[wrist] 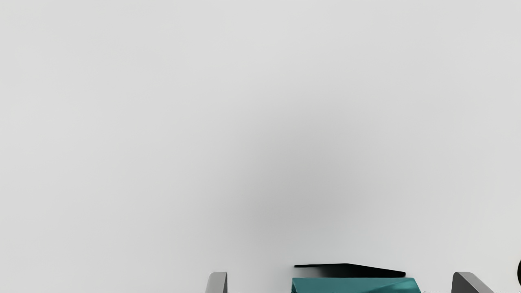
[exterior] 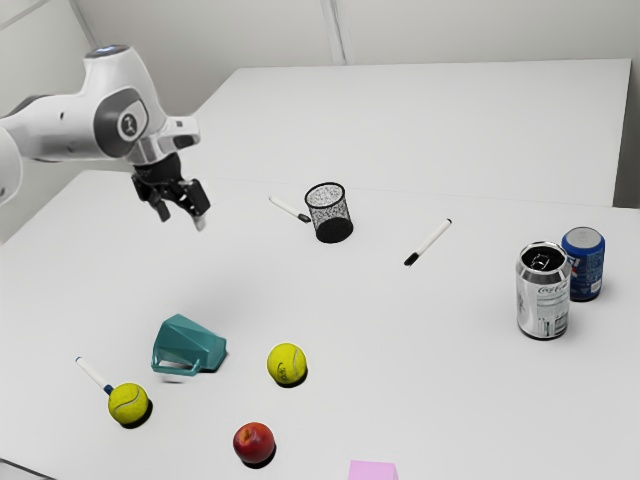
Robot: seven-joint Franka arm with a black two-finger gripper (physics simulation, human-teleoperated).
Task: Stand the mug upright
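one marker (exterior: 93, 373) lies just beside a tennis ball (exterior: 128, 403) at the exterior view's left. next, fingers (exterior: 201, 222) up in the air, spread wide. lower down is the teal mug (exterior: 195, 345), tipped on its side on the surface (exterior: 450, 390), with some room before the second tennis ball (exterior: 287, 364). two cans (exterior: 543, 295) stand well apart from it, near the right edge. exterior view gives the mug's handle; wrist view has its straight edge between the fingertips, dark shadow alongside.
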